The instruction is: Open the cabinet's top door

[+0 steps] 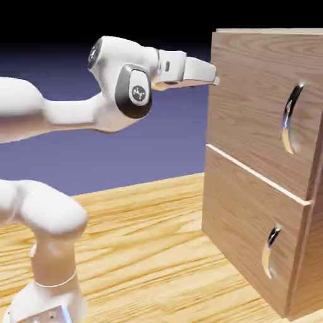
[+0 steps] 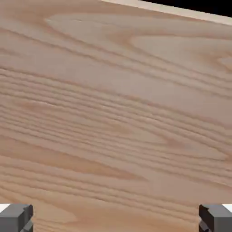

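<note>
Exterior view. One white arm [image 1: 126,85], reaching from the left toward the upper right. One gripper [image 1: 216,81], its tip at the far left edge of the top door; whether it touches cannot be told from here, nor how its fingers stand. One cabinet [image 1: 252,170], wood-grained, at the right, on a pale wooden table [image 1: 145,233]. One top door [image 1: 258,94], closed, forming the upper front, with a curved silver upper handle [image 1: 291,120] near its right side, well apart from the gripper. One lower door [image 1: 243,221], closed, beneath it, with a smaller curved lower handle [image 1: 270,252]. Shown only here: both handles, the lower door, the table and the arm.

Hand view. One expanse of wood grain, the top door, filling nearly the whole frame, its lines running slantwise. One pale edge strip [image 2: 167,8] across the upper right, black beyond it. Two grey fingertips [image 2: 16,218], at the bottom left and bottom right, wide apart, nothing between them but the wood behind. Shown only here: the spread of the fingers.
</note>
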Action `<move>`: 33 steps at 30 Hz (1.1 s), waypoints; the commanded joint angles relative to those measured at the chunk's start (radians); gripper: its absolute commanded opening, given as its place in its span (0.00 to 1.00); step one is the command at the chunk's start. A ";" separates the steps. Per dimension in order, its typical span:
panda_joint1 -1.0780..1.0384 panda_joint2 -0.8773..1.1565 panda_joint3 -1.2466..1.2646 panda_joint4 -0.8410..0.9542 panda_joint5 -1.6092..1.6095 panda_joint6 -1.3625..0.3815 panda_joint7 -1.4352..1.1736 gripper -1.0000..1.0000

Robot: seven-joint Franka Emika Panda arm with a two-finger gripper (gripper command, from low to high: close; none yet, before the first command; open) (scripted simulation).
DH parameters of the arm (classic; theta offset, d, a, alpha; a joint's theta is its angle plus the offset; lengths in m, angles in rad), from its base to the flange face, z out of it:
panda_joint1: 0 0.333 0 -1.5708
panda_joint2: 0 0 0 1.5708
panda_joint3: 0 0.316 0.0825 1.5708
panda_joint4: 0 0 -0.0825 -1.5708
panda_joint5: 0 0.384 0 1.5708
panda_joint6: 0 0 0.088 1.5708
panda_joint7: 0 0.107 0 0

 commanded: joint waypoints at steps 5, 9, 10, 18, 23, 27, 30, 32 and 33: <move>0.112 -0.115 -0.124 0.046 -0.218 -0.035 0.076 0.50; 0.202 -0.207 -0.223 0.083 -0.392 -0.063 0.137 0.50; 0.224 -0.230 -0.248 0.093 -0.435 -0.070 0.152 0.50; 0.404 -0.414 -0.447 0.167 -0.783 -0.126 0.274 0.50; 0.515 -0.529 -0.570 0.213 -0.999 -0.161 0.350 0.50; 0.623 -0.517 -0.583 0.299 -1.060 -0.176 0.377 0.50; 0.671 -0.512 -0.588 0.338 -1.087 -0.182 0.389 0.00; 0.642 -0.521 -0.575 0.302 -1.117 -0.211 0.426 0.00; 0.612 -0.530 -0.561 0.265 -1.144 -0.240 0.462 0.00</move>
